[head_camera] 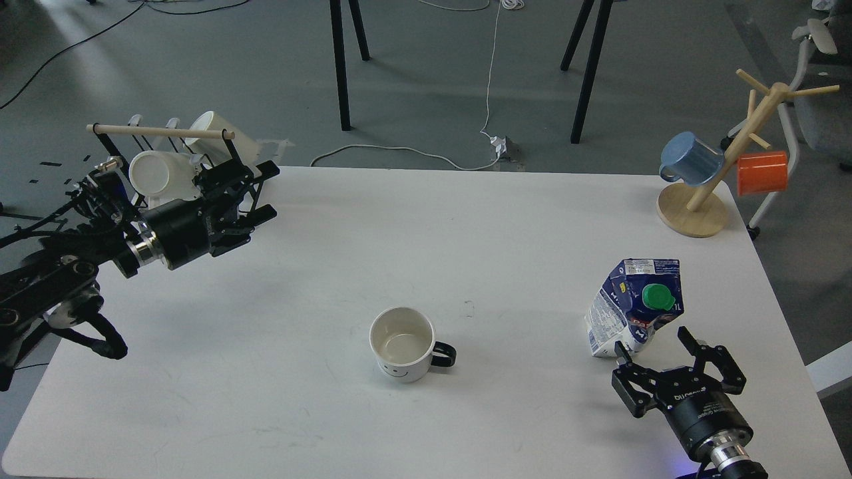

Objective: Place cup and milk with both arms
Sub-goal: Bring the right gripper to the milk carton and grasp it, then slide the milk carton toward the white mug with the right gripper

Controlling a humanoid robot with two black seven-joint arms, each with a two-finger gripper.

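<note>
The cup (402,344), a white mug with a black handle pointing right and a smiley face on its side, stands upright on the white table (466,233) at front centre. The milk (636,307), a dented blue-and-white carton with a green cap, stands at front right. My right gripper (655,344) is open just in front of the carton, fingers pointing toward its base, empty. My left gripper (266,193) is open and empty at the table's left side, far from the cup.
A black dish rack (180,153) with plain white mugs and a wooden bar sits at the back left, just behind my left gripper. A wooden mug tree (705,193) with a blue and an orange cup stands at the back right corner.
</note>
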